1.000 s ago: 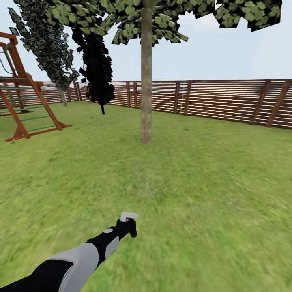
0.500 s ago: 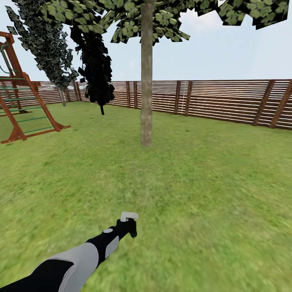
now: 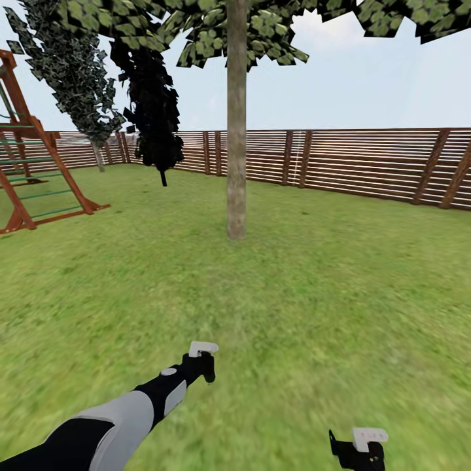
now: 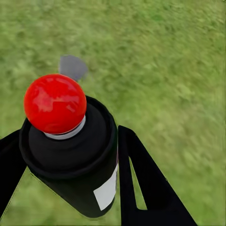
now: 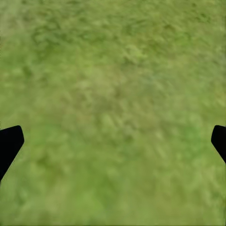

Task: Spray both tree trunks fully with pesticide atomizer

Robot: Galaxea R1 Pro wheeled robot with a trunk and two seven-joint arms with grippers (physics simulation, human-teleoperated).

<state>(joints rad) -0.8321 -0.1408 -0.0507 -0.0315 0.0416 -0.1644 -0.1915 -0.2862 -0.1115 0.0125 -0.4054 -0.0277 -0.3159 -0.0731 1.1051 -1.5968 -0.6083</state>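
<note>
- The left gripper [image 4: 70, 155] is clenched around the pesticide atomizer [image 4: 77, 160] — in the left wrist view its two black fingers [image 4: 146, 188] flank the dark bottle on either side, with the whitish label facing the camera and a red ball-shaped cap on top.
- In the head view the left arm reaches forward low over the lawn [image 3: 314, 294], and the left wrist view shows the atomizer between its fingers, so the bottle is off the ground and in hand.
- The tree trunk [image 3: 236, 131] stands straight ahead of that arm, upright on the grass and well apart from the bottle; its base meets the lawn in front of the wood fence [image 3: 366, 163].
- The relation that matters: the trunk lies forward and slightly to the right of the left gripper, and the left arm is the one carrying the sprayer, so closing that gap falls to the base and that arm.
- From the head view I cannot tell whether the nozzle points squarely at the trunk.
- The right gripper [image 3: 358, 449] hangs low at the lower right of the head view; in the right wrist view its fingertips [image 5: 9, 143] sit far apart at the picture's edges with only grass between them — released and carrying nothing.
- A wooden playset [image 3: 33, 176] and dark narrow trees [image 3: 154, 111] stand off to the left, clear of the line to the trunk.
</note>
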